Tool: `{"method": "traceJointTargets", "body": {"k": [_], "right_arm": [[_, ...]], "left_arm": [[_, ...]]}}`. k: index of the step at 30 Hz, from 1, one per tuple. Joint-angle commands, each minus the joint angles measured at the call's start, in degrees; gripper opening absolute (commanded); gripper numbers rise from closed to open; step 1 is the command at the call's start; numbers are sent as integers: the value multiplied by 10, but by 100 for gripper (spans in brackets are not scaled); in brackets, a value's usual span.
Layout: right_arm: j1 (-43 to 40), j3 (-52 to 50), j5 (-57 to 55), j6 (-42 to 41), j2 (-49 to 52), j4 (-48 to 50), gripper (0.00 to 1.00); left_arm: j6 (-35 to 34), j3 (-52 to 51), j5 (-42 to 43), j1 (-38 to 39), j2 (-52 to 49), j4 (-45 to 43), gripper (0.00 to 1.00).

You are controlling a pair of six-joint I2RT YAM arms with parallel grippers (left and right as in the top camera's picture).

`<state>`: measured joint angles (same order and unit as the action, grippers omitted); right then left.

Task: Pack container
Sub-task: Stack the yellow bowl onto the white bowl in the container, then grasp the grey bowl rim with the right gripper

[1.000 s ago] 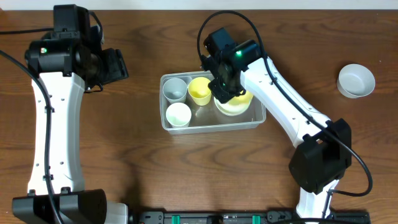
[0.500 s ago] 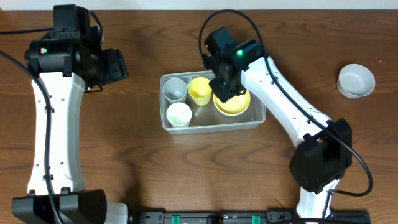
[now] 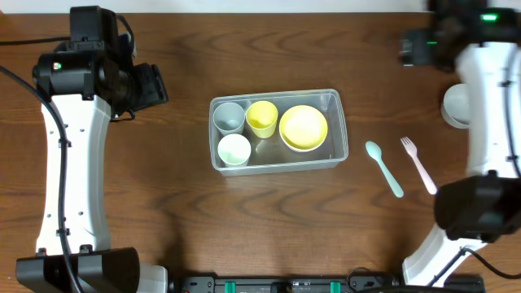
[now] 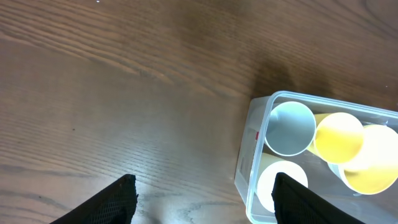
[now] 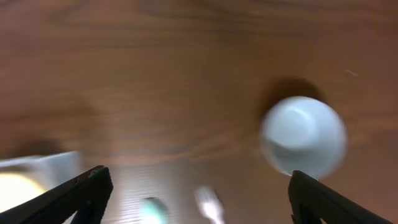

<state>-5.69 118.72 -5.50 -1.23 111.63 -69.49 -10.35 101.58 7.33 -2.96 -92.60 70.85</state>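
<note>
The grey plastic container (image 3: 339, 155) sits at the table's middle. It holds a grey cup (image 3: 229, 117), a yellow cup (image 3: 261, 118), a white cup (image 3: 234, 150) and a yellow bowl (image 3: 304, 128). It also shows in the left wrist view (image 4: 252, 155). My left gripper (image 4: 205, 202) is open and empty, left of the container. My right gripper (image 5: 199, 202) is open and empty at the far right back, above the table near a white bowl (image 5: 303, 135), with the view blurred.
A light green spoon (image 3: 383, 167) and a pink fork (image 3: 418, 163) lie right of the container. The white bowl (image 3: 456, 106) stands at the right edge, partly hidden by my right arm.
My right gripper let go of the yellow bowl in the container and swung away to the far right back. The left arm has not moved.
</note>
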Motion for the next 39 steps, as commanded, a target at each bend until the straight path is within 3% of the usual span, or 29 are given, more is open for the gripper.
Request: {"method": "traceJointTargets", "body": {"k": [1,13,20,26,31,39], "right_arm": [[-53,4,23,28,32,-2,94],[-135,4,68,47,182,9,94],[-139,4,68,47,248,11,86],[-138,4,64,41,260,12,57],[-138,4,64,41,260,10,25],[-138,4,64,40,260,8,4]], "left_arm": [[0,-4,0,-2,-3,3,70],[0,-5,0,-2,-3,7,70],[0,-5,0,-2,-3,8,70],[0,-5,0,-2,-4,8,70],[0,-5,0,-2,-3,8,70],[0,-5,0,-2,-4,9,70]]}}
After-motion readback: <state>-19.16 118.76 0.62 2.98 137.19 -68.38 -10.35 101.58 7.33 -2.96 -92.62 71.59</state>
